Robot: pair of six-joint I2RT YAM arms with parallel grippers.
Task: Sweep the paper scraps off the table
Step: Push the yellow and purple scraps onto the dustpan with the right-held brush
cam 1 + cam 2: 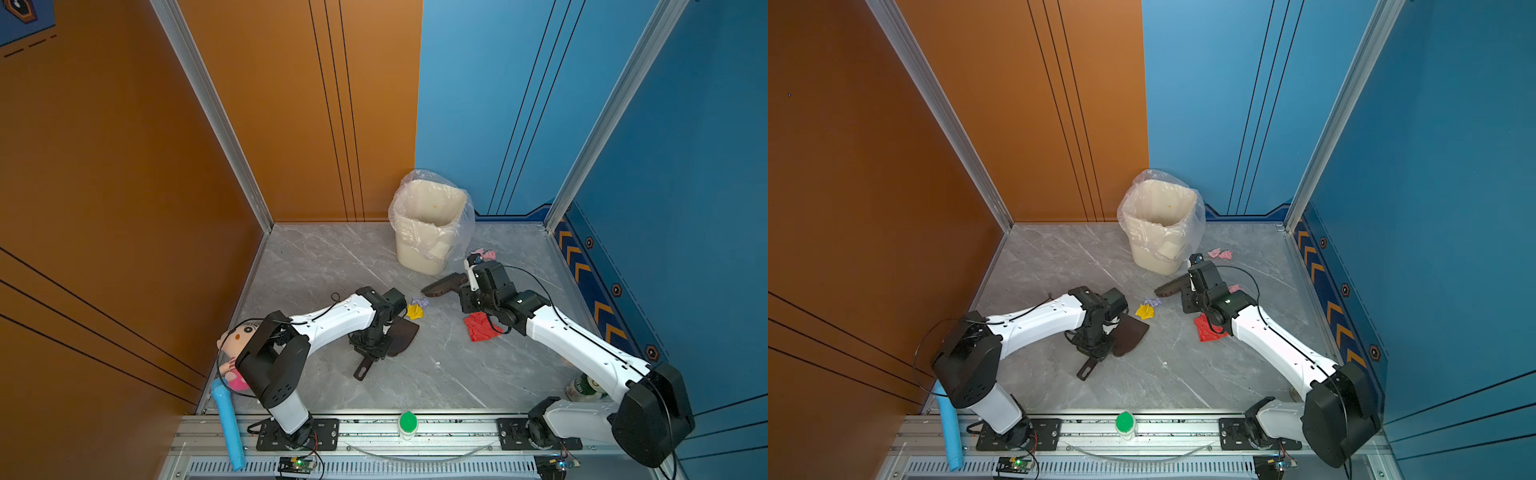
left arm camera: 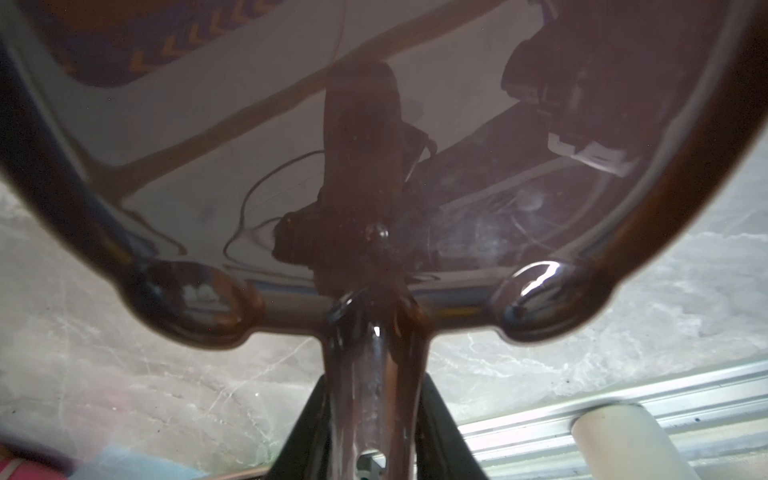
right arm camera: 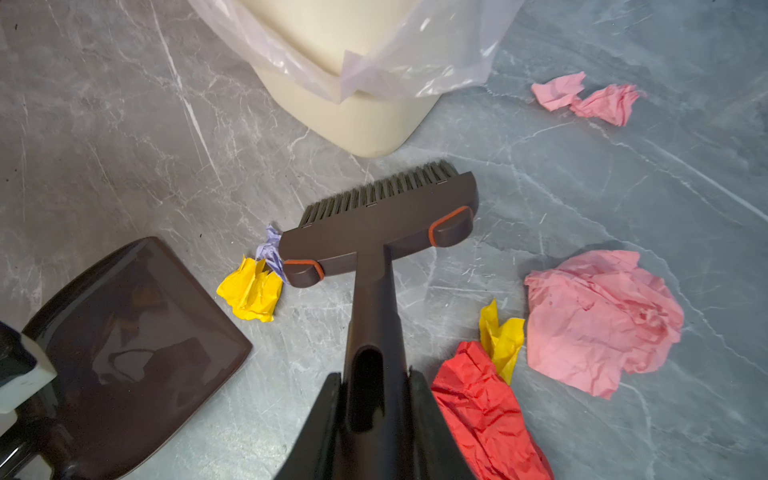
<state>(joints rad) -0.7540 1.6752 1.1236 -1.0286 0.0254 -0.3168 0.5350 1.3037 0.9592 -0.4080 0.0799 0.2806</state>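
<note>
My left gripper is shut on the handle of a brown dustpan, which lies on the grey table. My right gripper is shut on the handle of a brown brush. The brush head rests against a lilac scrap and a yellow scrap, just off the dustpan's lip. A red scrap, a second yellow one and a large pink one lie beside the brush handle. Two small pink scraps lie by the bin.
A cream bin lined with a clear bag stands at the back, close behind the brush. A plush doll and a blue tube lie at the front left. A green-capped bottle sits on the front rail, another bottle under the right arm.
</note>
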